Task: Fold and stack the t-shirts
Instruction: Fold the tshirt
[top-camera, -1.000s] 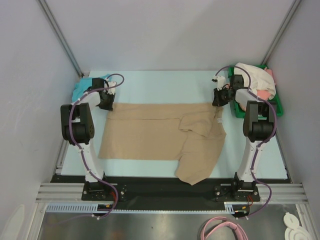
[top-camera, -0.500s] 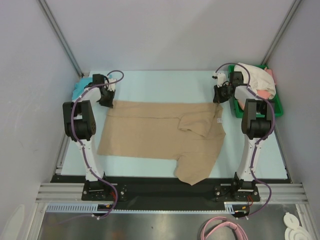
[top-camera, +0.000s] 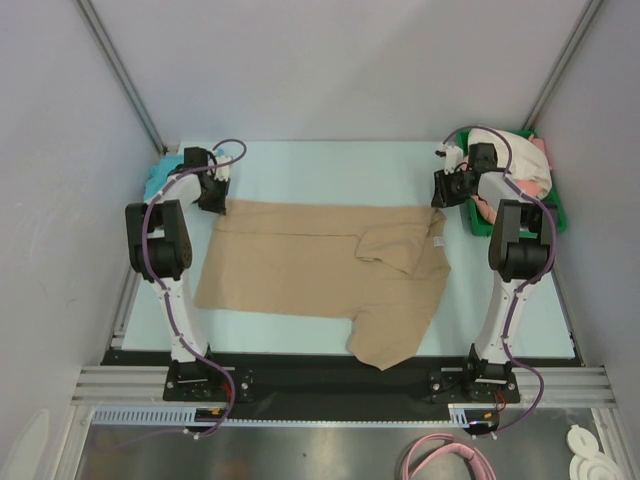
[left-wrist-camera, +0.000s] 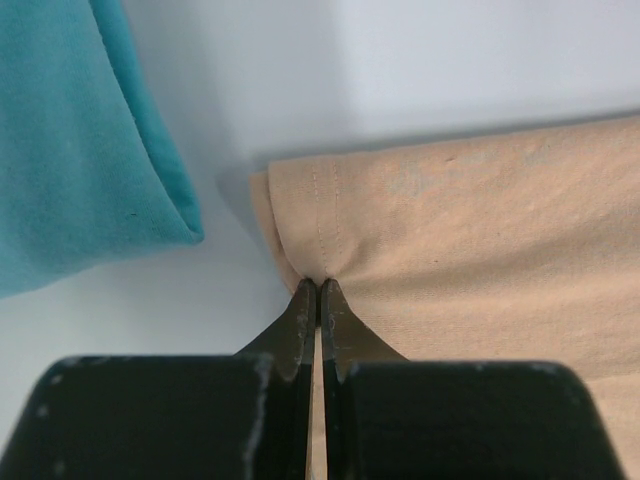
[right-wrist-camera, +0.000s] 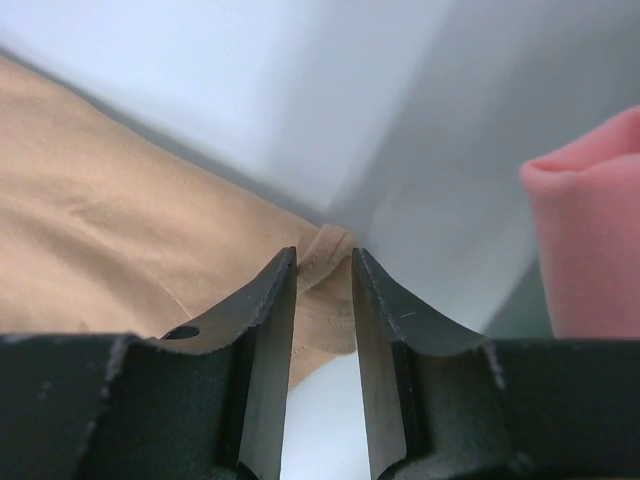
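Tan t-shirt (top-camera: 300, 270) laid out, partly folded over, at centre, its 10 o'clock corner pinched in tightly closed left gripper (left-wrist-camera: 318, 292); right gripper (right-wrist-camera: 323, 275) at 2 o'clock, jaws slightly parted astride the other far corner, seemingly not clamping it. Probably best: grip there, then lift both corners level, edge taut, toward 6 o'clock.

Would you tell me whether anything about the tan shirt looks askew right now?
Yes: the tan t-shirt is not fully spread out. One sleeve lies folded over its body, and the other overhangs the table's near edge.
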